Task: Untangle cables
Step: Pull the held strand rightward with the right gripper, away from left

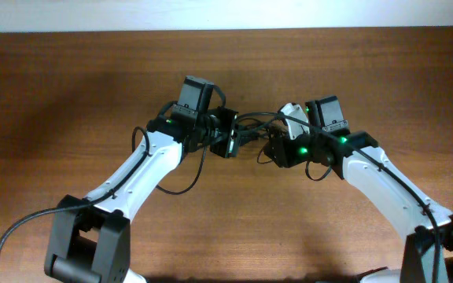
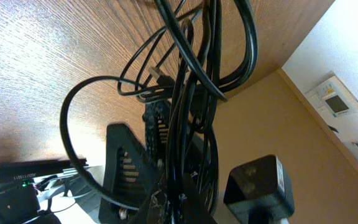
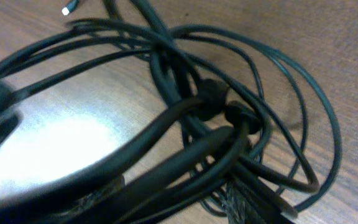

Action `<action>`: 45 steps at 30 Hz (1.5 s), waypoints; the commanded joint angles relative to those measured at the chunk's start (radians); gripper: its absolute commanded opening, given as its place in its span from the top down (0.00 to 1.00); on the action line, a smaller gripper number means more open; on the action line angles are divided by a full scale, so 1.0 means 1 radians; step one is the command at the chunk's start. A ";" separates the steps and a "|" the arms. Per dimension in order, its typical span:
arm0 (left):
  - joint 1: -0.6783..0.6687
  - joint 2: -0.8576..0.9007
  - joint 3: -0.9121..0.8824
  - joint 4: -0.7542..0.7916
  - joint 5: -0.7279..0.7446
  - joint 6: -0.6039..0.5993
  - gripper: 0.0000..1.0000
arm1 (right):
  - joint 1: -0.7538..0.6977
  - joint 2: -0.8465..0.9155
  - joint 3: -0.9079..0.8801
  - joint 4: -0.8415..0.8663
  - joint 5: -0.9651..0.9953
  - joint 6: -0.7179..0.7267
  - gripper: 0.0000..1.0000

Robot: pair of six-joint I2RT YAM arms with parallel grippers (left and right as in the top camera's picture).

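Observation:
The cables (image 1: 252, 122) are a tangle of thin black cords strung between my two grippers above the middle of the wooden table. In the left wrist view the cables (image 2: 194, 74) run up from the jaws as a tight bundle, with loose loops and a small plug end (image 2: 160, 76). My left gripper (image 1: 228, 141) (image 2: 179, 210) is shut on that bundle. In the right wrist view the cables (image 3: 210, 106) knot together and several strands fill the gap of my right gripper (image 1: 272, 149) (image 3: 179, 202), part open round them beside its textured pad (image 3: 248, 202).
The brown wooden table (image 1: 69, 94) ends at a pale wall (image 1: 211, 14) at the back. A small white plug tip (image 3: 69, 10) lies on the wood. Each arm's own thick black cable (image 1: 183, 187) hangs beside it. A black camera block (image 2: 257, 186) stands close to the left gripper.

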 commanded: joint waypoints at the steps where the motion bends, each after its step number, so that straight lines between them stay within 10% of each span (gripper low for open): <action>1: 0.000 -0.014 -0.001 0.003 0.060 -0.012 1.00 | 0.006 0.040 -0.011 0.046 0.088 0.011 0.47; 10: 0.000 -0.014 -0.001 0.003 0.082 -0.012 1.00 | 0.035 0.113 -0.011 0.151 0.093 0.011 0.46; 13: 0.000 -0.014 -0.001 0.003 0.085 -0.012 1.00 | 0.051 0.115 -0.011 0.164 0.092 0.025 0.96; 26: 0.084 -0.014 -0.001 -0.080 -0.271 -0.004 1.00 | -0.113 -0.495 -0.002 -0.151 -0.495 0.033 0.96; 34: 0.100 -0.014 -0.001 -0.375 -0.463 0.316 1.00 | -0.114 -0.662 0.011 -0.005 -0.475 0.070 0.96; 39: 0.100 -0.014 -0.001 -0.464 -0.589 0.758 1.00 | -0.114 -0.662 0.011 0.207 -0.480 0.197 0.96; 45: 0.100 -0.013 -0.001 -0.483 -0.671 0.883 1.00 | -0.138 -0.657 0.011 0.241 -0.470 0.255 0.96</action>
